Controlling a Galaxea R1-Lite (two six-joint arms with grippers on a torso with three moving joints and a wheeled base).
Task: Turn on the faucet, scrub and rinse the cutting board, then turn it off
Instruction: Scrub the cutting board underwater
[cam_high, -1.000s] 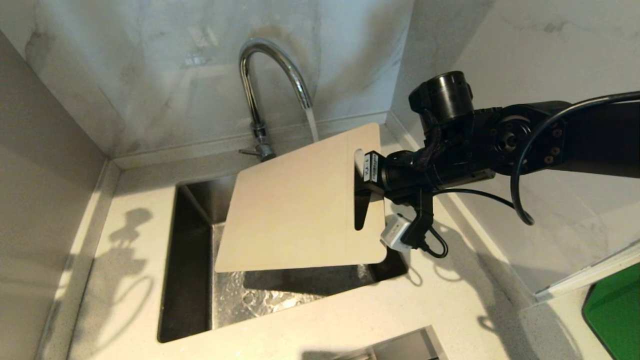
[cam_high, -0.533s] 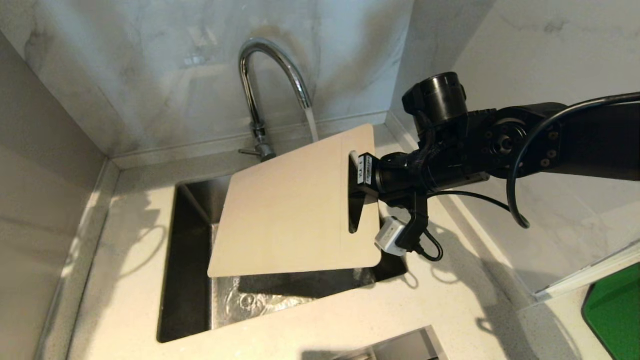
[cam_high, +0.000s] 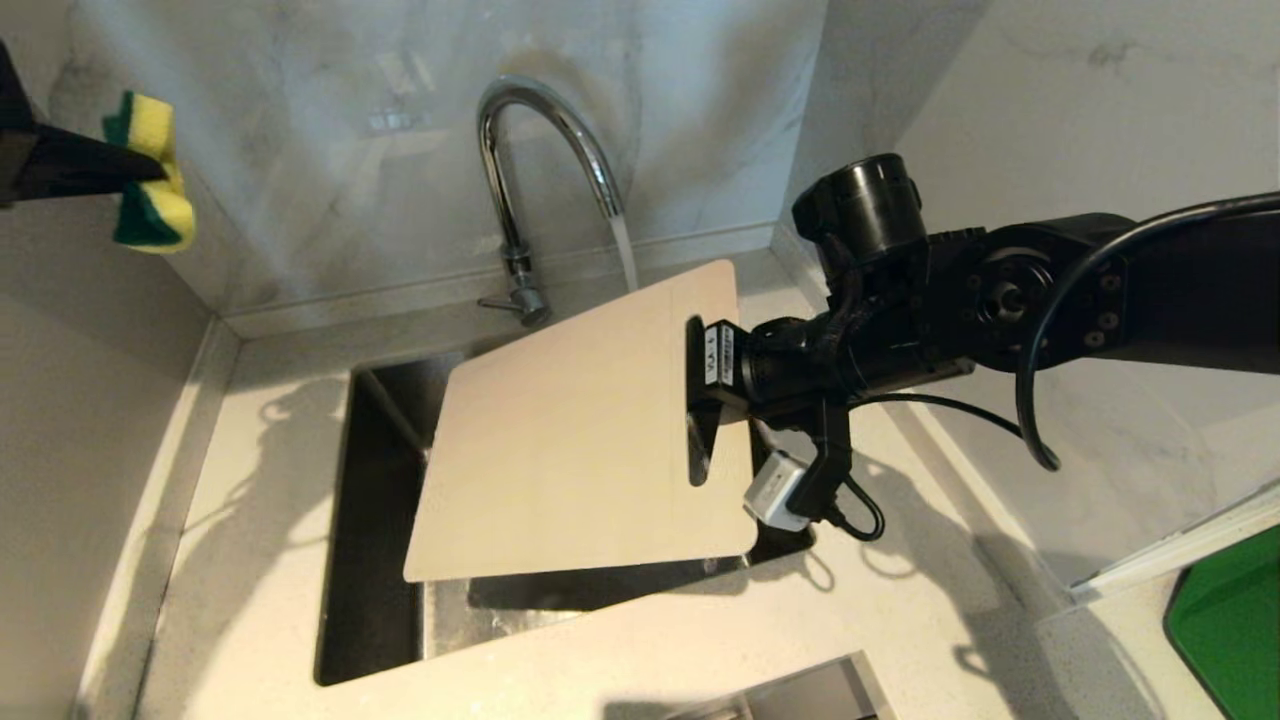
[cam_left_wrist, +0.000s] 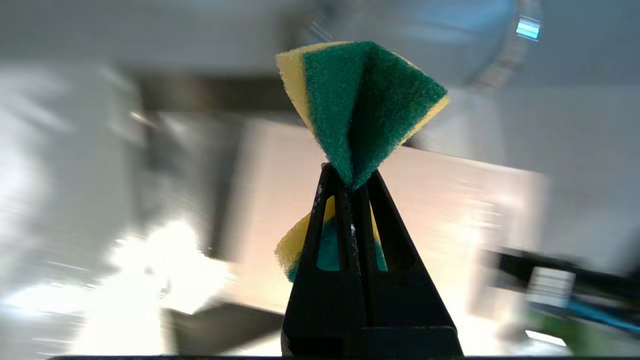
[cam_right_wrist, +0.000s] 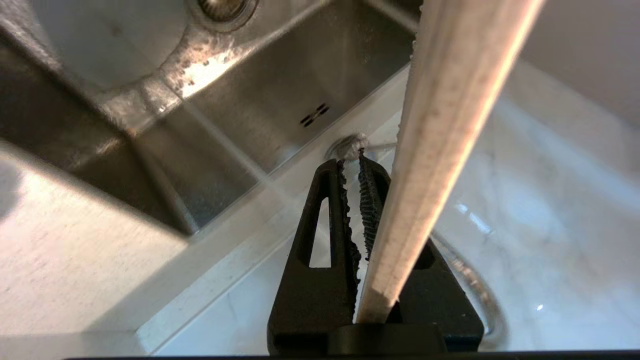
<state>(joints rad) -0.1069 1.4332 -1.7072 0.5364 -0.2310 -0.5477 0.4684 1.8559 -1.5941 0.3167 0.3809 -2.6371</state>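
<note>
The chrome faucet (cam_high: 540, 140) stands behind the sink, and water (cam_high: 623, 250) runs from its spout down behind the far edge of the cutting board (cam_high: 570, 450). The cream board hangs tilted over the sink. My right gripper (cam_high: 700, 395) is shut on it at the slot handle. In the right wrist view the board's edge (cam_right_wrist: 450, 115) runs up past the right gripper (cam_right_wrist: 352, 165). My left gripper (cam_high: 150, 172) is high at the far left, shut on a yellow-and-green sponge (cam_high: 165, 210). In the left wrist view the folded sponge (cam_left_wrist: 360, 100) sticks out of the left gripper (cam_left_wrist: 350, 180), and the board (cam_left_wrist: 450, 210) is blurred behind it.
The steel sink (cam_high: 370, 600) is set into a pale counter (cam_high: 240, 480) in a corner of marble walls. The faucet's lever (cam_high: 497, 302) points left at its base. A bright green flat object (cam_high: 1225, 630) lies at the right edge. The sink's drain (cam_right_wrist: 220, 7) shows below the board.
My left gripper with the sponge has come into the head view at the upper left. The right arm has shifted the board a little left and nearer. Water keeps running.
</note>
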